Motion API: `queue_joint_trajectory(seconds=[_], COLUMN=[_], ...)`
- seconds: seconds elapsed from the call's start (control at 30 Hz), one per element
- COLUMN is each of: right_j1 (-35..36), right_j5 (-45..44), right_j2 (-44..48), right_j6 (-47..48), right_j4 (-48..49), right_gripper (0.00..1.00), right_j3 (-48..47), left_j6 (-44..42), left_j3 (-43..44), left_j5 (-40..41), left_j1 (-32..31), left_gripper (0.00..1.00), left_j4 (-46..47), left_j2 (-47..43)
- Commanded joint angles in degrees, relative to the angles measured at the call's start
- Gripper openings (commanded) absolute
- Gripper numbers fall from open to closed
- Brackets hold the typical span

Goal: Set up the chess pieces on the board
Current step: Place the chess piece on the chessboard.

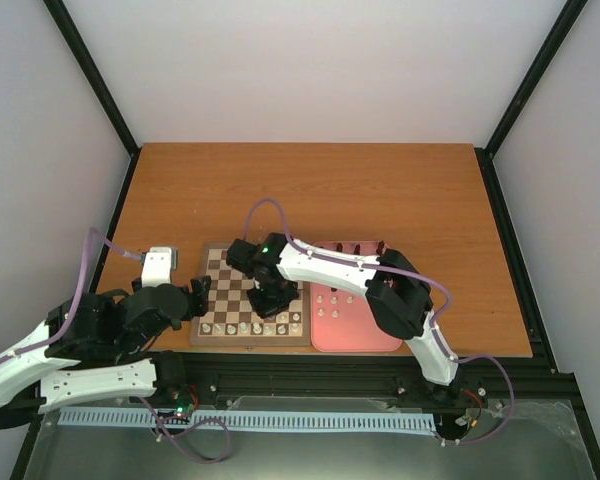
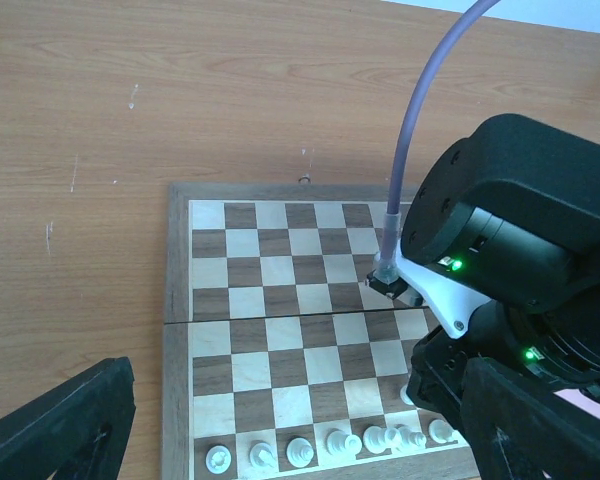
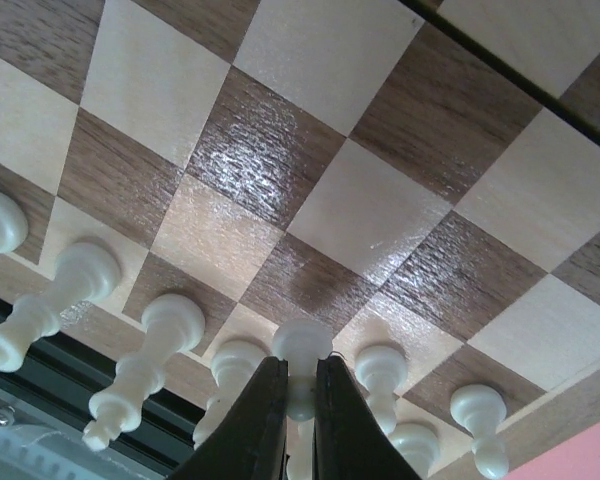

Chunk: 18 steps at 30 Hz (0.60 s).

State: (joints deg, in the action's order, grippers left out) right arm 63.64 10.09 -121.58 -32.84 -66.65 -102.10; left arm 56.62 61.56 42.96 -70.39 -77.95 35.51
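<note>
A white piece (image 3: pixel 302 342), perhaps a pawn, is pinched in the right gripper (image 3: pixel 300 385) at the near edge of the board (image 3: pixel 360 210). It must be lowered upright. The left gripper (image 1: pixel 196 298) is spread wide.

The board (image 1: pixel 223 288) shows light and dark brown checks inside a brown rim. Cream-white chess pieces (image 1: pixel 242 327) line its six o'clock edge. At three o'clock of it lies a pink tray (image 1: pixel 350 335). The tabletop (image 1: pixel 330 190) is orange-brown wood grain.

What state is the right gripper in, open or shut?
Shut: the right gripper clamps a white chess piece, its two dark fingers pressed against the piece's stem over the board.
</note>
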Motion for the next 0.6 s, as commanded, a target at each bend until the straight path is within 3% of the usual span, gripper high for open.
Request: queue_joint_trajectory(seconds=[0.0, 0.43, 0.57], right_j1=[0.5, 0.5, 0.4], right_j5=[-0.5, 0.2, -0.5], right_j2=[-1.5, -3.5, -3.7], right_j6=[0.1, 1.3, 1.3], right_j4=[0.5, 0.5, 0.3], right_gripper=[0.03, 0.04, 0.1], right_j3=[-0.1, -1.9, -2.2], left_j6=[-0.2, -0.1, -0.4], left_j3=[1.1, 1.0, 1.1], left_j5=[0.8, 0.8, 0.9], left_j1=[0.3, 0.3, 0.3], left_gripper=[1.0, 1.0, 1.0], left_j4=[-0.3, -0.5, -0.5], left_j2=[-0.2, 0.0, 0.0])
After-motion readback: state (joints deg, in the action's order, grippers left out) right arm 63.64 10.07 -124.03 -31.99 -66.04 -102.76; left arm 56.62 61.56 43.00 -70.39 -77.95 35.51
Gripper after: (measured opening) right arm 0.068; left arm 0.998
